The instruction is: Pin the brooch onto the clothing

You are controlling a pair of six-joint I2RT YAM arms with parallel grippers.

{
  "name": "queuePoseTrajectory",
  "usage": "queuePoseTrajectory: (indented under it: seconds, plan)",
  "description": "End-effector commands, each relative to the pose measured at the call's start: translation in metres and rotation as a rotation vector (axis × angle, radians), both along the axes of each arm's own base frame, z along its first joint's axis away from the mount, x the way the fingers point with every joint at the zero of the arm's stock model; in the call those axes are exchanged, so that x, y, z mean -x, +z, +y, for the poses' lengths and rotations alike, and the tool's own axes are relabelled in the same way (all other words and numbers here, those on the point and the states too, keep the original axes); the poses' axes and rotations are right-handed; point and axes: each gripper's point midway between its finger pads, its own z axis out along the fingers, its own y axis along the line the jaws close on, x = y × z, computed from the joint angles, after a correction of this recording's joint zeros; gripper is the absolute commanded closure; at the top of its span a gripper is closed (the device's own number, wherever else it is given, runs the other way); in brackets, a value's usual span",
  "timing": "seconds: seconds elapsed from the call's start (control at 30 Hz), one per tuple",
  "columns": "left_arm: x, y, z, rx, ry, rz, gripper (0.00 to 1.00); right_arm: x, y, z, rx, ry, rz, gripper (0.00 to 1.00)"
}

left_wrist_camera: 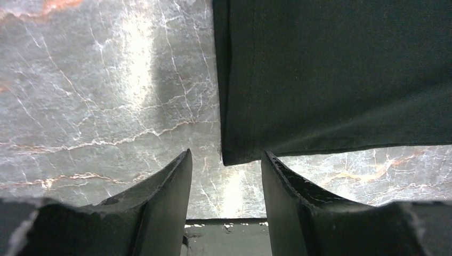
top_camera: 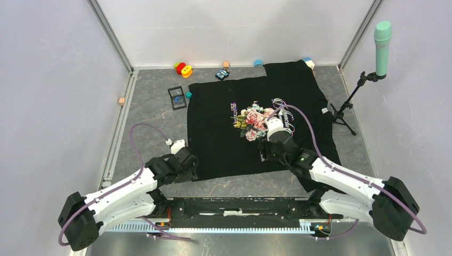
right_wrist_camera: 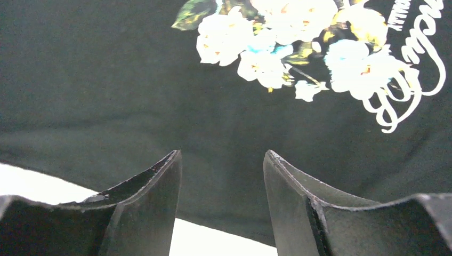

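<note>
Just off shirt (left_wrist_camera: 330, 74) corner: left hand (left_wrist_camera: 226, 156).

T-shirt (top_camera: 224, 144) blk, w/ pink-white rose print (top_camera: 255, 121), green leaves, pale cursive lettering (right_wrist_camera: 410, 90). Table (left_wrist_camera: 106, 106) grey marble w/ white + orange veins. Frame case (top_camera: 172, 90) blk; brooch (top_camera: 178, 98) in it blue. Teal cube (top_camera: 188, 95), orange cube (top_camera: 122, 101). Mic (top_camera: 382, 37) mint, stand (top_camera: 346, 106) blk. Arms (top_camera: 122, 194) white/blk, cables (top_camera: 137, 154) purple.
</note>
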Motion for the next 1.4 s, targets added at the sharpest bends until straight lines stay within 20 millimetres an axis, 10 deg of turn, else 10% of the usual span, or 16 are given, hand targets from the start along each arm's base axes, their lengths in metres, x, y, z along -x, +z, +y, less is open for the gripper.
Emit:
queuePoseTrajectory:
  seconds: [0.0,0.8,1.37]
  plan:
    - [0.000,0.001,-0.008,0.045,0.085,-0.004,0.44,-0.005,0.003,-0.020,0.000,-0.026,-0.034,0.36]
    - [-0.003,-0.021,-0.013,0.043,0.126,-0.027,0.98,0.009,-0.015,-0.058,0.003,-0.099,-0.016,0.37]
    - [-0.016,0.020,0.046,0.067,0.322,-0.195,0.98,0.022,-0.044,-0.090,0.108,-0.197,0.049,0.31]
